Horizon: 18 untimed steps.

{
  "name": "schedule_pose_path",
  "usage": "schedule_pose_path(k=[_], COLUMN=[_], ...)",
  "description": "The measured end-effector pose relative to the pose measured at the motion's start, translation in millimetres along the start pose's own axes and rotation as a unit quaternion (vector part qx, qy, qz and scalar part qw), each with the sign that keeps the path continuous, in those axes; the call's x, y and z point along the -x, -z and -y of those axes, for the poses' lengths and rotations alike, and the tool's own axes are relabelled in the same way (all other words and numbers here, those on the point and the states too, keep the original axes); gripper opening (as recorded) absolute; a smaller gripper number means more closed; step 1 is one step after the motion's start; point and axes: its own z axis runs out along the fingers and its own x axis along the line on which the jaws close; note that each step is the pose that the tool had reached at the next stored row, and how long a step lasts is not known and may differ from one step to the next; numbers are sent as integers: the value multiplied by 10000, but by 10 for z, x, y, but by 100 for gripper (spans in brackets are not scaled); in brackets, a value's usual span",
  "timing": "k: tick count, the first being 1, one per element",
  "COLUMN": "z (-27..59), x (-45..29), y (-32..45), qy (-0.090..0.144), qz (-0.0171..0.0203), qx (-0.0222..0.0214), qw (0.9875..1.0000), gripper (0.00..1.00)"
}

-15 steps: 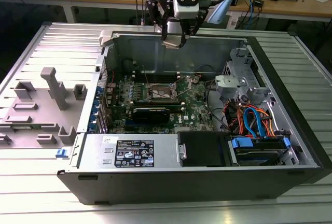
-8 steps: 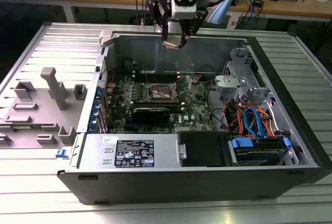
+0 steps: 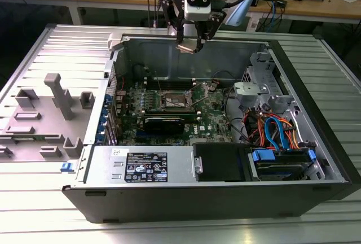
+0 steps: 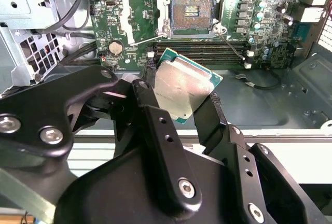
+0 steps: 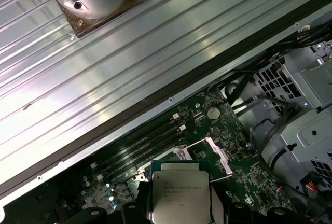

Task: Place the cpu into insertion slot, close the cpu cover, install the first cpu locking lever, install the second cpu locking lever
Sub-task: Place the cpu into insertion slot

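Above the computer case, the claw is clenched on the cpu. Below, the insertion slot lies uncovered.

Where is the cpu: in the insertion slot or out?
Out. The gripper grips the cpu by its edges; the insertion slot is bare, contacts exposed.

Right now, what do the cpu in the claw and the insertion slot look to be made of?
cpu: brushed silver-grey metal lid, dull sheen, on a green board edge, likely laminate.
insertion slot: dark, probably plastic bed with gold-coloured contacts at the middle, ringed by a bright grey metal rim.
claw: matte black, plastic or coated metal; can't tell.
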Motion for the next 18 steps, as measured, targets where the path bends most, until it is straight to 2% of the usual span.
schedule_pose_path(k=[12, 18], z=[0, 1], x=[0, 1], y=[0, -1], qy=[-10, -181], qz=[1, 15], qx=[0, 3], qw=[10000, 9998], gripper=[54, 54])
